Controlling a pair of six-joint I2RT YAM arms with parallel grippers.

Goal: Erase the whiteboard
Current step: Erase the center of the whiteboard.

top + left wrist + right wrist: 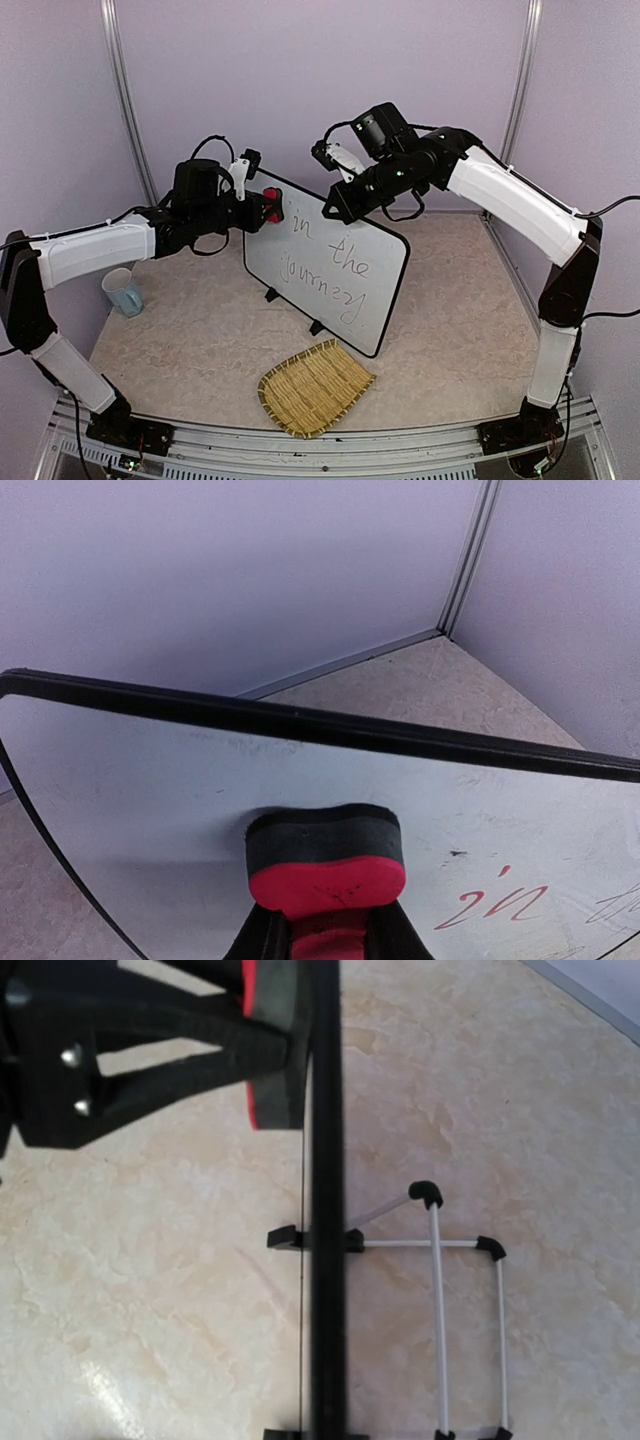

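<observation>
The whiteboard point(385, 290) stands upright on the table, with "in the journey" handwritten across it. My left gripper point(262, 210) is shut on a red and black eraser point(272, 208), whose black felt is pressed flat on the board's upper left corner. In the left wrist view the eraser point(325, 865) sits on the white face point(150, 780), left of a red "in" point(490, 905). My right gripper point(333, 208) is shut on the board's top rim. The right wrist view looks straight down that black rim point(325, 1160), and its own fingers do not show.
A pale blue cup point(123, 292) stands at the left, below my left arm. A woven straw mat point(315, 388) lies in front of the board. A thin white wire stand point(437, 1310) props the board from behind. Lilac walls close the back and sides.
</observation>
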